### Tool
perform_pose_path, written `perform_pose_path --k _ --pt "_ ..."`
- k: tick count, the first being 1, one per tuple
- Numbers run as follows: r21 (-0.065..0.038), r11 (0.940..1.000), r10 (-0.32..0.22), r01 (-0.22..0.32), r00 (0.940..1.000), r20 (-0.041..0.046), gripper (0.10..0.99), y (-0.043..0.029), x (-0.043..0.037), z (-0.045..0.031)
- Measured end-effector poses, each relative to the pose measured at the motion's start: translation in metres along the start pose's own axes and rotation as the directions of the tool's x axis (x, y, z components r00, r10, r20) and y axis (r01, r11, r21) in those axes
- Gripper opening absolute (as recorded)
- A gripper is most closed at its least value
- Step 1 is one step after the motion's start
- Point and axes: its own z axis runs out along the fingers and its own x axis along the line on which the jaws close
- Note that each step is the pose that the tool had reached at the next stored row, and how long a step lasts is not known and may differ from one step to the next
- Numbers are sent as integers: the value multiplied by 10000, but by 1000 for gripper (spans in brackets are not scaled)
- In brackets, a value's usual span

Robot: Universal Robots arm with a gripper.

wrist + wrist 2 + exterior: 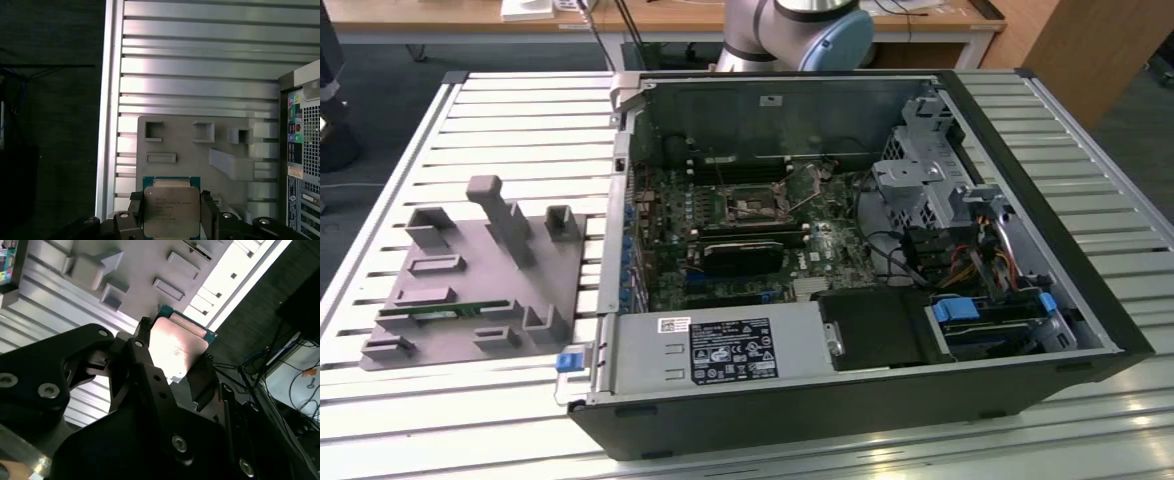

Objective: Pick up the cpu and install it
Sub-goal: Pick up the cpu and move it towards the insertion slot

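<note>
Tabletop (480,110) of ribbed aluminium carried everything in the exterior view. The open computer case (1107,330) lay on its side across the middle and the exterior view's right. The arm (801,30) rose behind it. Inside the case sat the motherboard (670,245), with the square cpu socket (754,205) near its centre. Close beside the case, toward the exterior view's left, lay the grey fixture tray (454,300), with a long green memory stick (447,312) resting in 1 of its slots.

Both wrist views showed the gripper (171,215) above that tray, off the table surface. Its 2 black fingers (208,212) were closed in on the cpu (171,210), pinching it by 2 opposite edges. The pale metal top faced the first wrist view's camera, and a thin green border showed around it. In the second wrist view the chip (177,347) sat flat between the pads. It touched nothing else.

The lift looked done and the carry toward the socket looked to be the step in hand – a judgement from the chip's place over the tray, with the socket well away across the case wall. Doing it well called for a steady, level hold on the edges only, no squeeze beyond what stopped slipping, and clearance over the case rim. A tilt in the jaws could spoil the seating – the chip's corners have to square up with the socket.
</note>
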Motion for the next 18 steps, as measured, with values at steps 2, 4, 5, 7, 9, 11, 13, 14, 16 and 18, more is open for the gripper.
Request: perform_pose_path --k 2,4,5,7,9,11,13,14,16,18 --pt "-2 10000 0 0 10000 -1 541 -2 -90 1" --pt "-2 10000 1 -1 10000 -2 541 -4 -177 1" --pt "-2 10000 1 -1 10000 -1 541 -5 -219 2" --pt "-3 10000 0 0 10000 -1 541 -7 -306 2" --pt "-7 10000 -1 1 10000 -1 541 -9 -392 2" --pt "-21 10000 0 0 10000 0 541 -10 -477 4" --pt "-24 10000 1 -1 10000 -1 541 -12 -561 4" --pt "-23 10000 0 0 10000 -1 541 -13 -605 4" --pt "-29 10000 -1 1 10000 1 541 -15 -683 6" --pt "-34 10000 1 -1 10000 -2 541 -16 -762 5"
